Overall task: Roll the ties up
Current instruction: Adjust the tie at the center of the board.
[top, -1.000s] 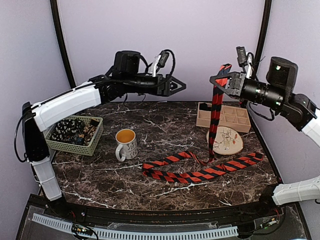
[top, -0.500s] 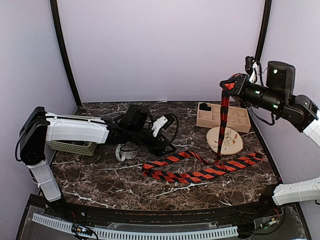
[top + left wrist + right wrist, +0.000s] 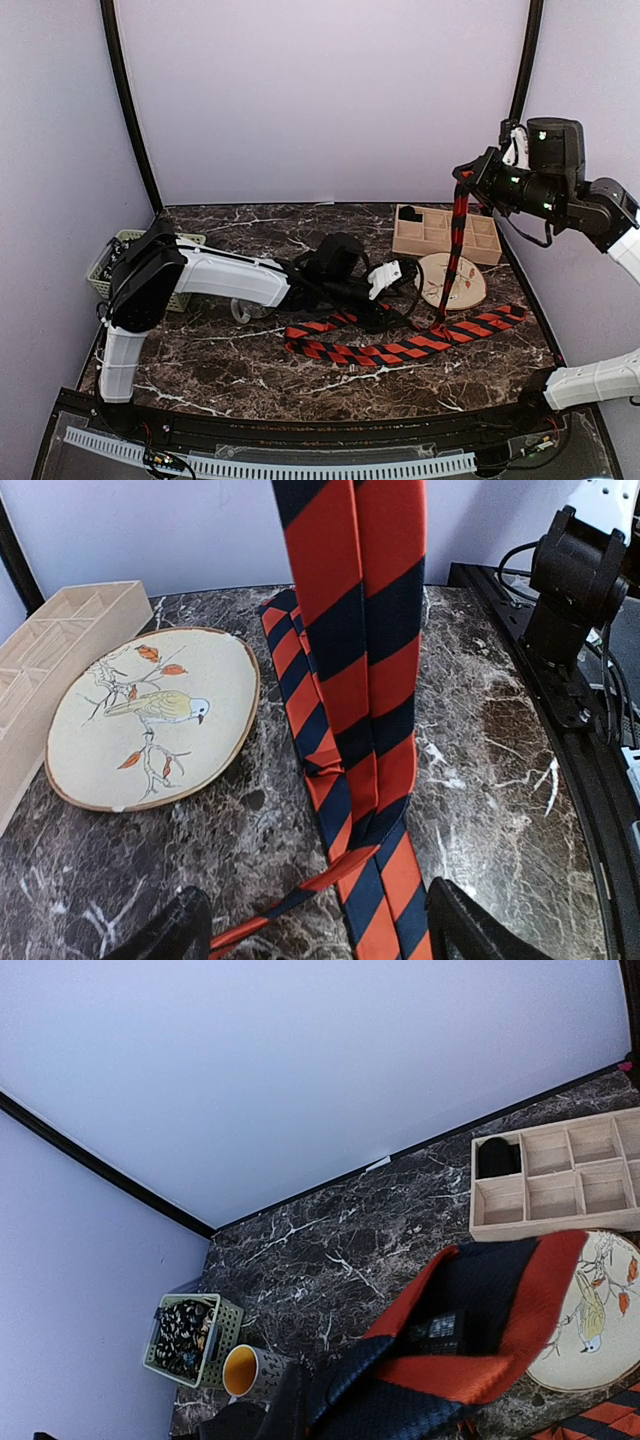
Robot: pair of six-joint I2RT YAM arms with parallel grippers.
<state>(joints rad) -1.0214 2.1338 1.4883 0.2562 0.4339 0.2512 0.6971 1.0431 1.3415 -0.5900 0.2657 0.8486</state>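
Striped necktie (image 3: 400, 350), red and black: most of its length lies folded on the marble worktop (image 3: 200, 370), front centre. One end rises steeply to the right tool (image 3: 468, 172), which is clamped on it. Left tool (image 3: 315, 935): low over the worktop, fingers spread wide with the tie between them, gripping nothing. Wooden compartment tray (image 3: 430, 235) at rear right. Bird-painted plate (image 3: 472, 285) just in front of it, behind the hanging tie.
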